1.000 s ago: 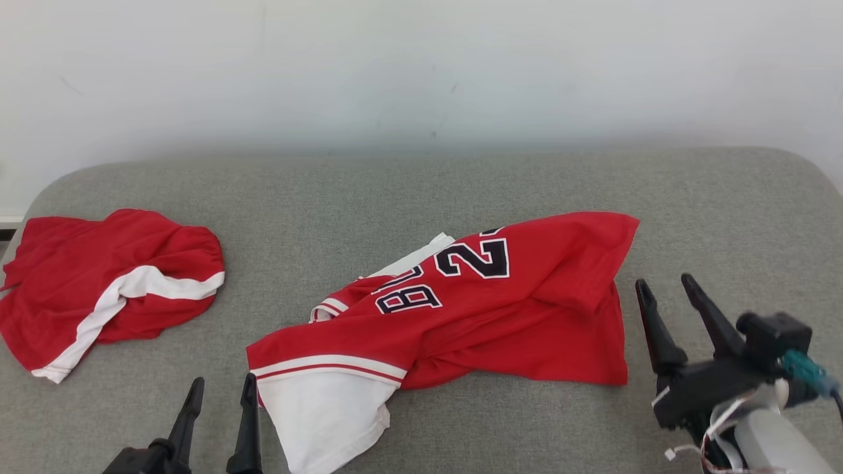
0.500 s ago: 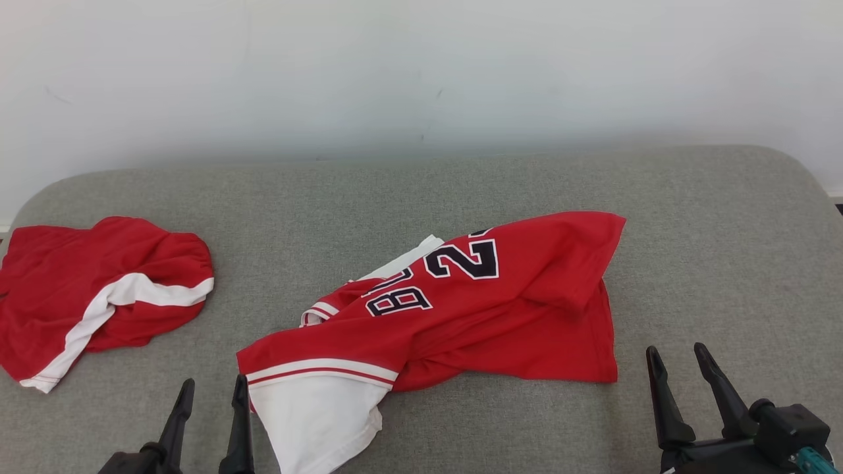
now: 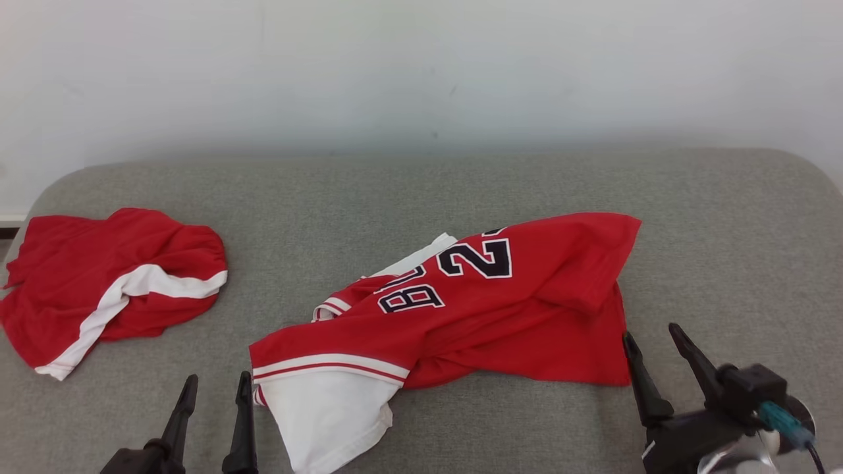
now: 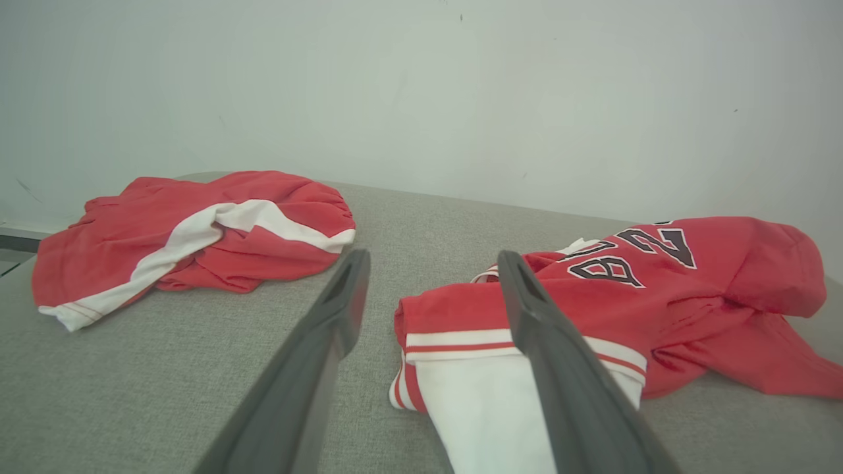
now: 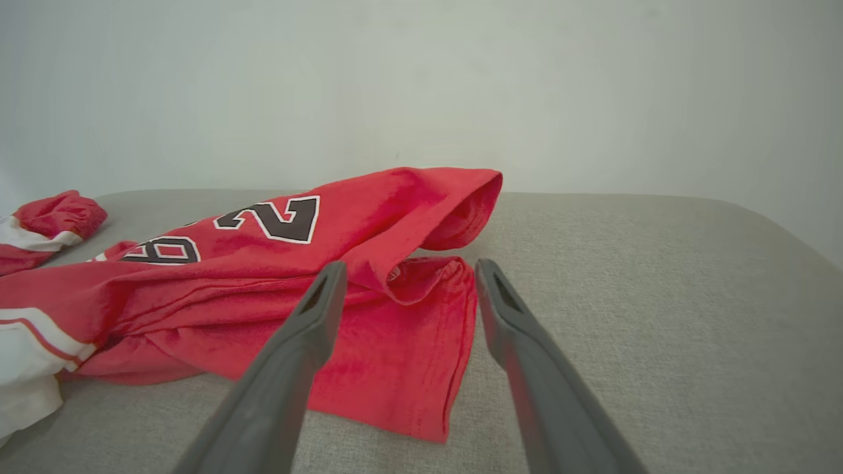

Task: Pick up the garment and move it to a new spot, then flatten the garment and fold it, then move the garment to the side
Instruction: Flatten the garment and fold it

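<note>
**A:** Looking at the red jersey (image 3: 461, 309) right now — sprawled crumpled across the middle of the grey cushion (image 3: 421, 191), black numbers facing up, white sleeve end flopped toward the cushion's near edge. Lying flat-ish, with a fold bunched along the part nearer the cushion's right end. Held by either gripper?

**B:** Nope, held by neither. Seeing the left gripper (image 3: 218, 378) over the cushion's near edge, left of middle, fingers spread wide with nothing between them. Just beside that white sleeve with the inner finger; can't tell whether touching. Same deal with the right gripper (image 3: 649, 332) — over the cushion's near edge, right of middle, fingers wide apart and empty, aimed at the red hem corner.

**A:** And over at the cushion's left end?

**B:** Spotting a second red garment (image 3: 112, 276) with a white stripe, bunched up there, well apart from the jersey. Pale wall (image 3: 421, 66) behind the cushion's far edge.
</note>
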Controlling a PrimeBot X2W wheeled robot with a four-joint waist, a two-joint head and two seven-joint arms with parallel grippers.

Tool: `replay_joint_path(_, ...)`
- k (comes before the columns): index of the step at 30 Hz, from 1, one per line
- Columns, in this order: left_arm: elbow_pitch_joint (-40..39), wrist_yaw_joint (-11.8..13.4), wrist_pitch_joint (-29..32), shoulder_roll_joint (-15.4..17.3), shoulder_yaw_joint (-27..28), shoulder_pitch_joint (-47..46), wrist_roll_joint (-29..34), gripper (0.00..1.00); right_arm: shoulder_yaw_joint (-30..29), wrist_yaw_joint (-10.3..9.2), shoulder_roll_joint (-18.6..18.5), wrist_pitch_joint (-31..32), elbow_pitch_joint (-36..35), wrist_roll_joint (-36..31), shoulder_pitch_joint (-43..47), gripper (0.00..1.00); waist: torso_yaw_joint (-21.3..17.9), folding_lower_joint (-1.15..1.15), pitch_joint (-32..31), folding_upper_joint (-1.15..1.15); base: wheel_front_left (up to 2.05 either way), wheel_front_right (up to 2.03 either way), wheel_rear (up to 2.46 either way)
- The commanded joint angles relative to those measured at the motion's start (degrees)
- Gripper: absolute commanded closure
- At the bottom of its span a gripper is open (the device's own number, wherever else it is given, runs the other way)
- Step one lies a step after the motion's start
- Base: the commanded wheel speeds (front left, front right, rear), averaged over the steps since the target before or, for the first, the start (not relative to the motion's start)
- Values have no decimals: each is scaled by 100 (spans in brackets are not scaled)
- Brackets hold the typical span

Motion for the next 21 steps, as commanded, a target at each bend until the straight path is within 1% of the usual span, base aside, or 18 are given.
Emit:
replay_joint_path(1,-24,14,-6,2,-13,-60,16,0,80,-13,-76,96,184,-63,-219,0,94,0,68,0,0,0,0)
replay_joint_path(7,6,18,-6,2,-103,-162,-38,0,384,-13,-261,163,1088,0,-894,0,391,0,225,0,0,0,0)
replay_joint_path(15,34,38,-6,2,-155,-262,-84,0,860,-13,-356,40,2196,88,-1664,0,683,0,417,0,0,0,0)
replay_joint_path(16,41,34,-6,0,-166,-295,-94,0,958,-13,-365,18,2478,156,-1831,0,716,0,452,0,0,0,0)
replay_joint_path(17,48,35,-6,1,-168,-302,-96,0,1011,-13,-353,1,2592,184,-1918,60,725,0,467,0,0,0,0)
replay_joint_path(18,57,36,-6,2,-176,-306,-94,0,1065,-13,-344,-31,2684,206,-1999,90,731,0,473,0,0,0,0)
replay_joint_path(19,67,40,-6,1,-183,-310,-82,0,1112,-13,-335,-47,2771,235,-2060,100,730,0,475,0,0,0,0)
replay_joint_path(21,84,41,-6,1,-186,-289,-84,0,1217,-13,-294,-102,2844,345,-2136,100,696,0,450,0,0,0,0)
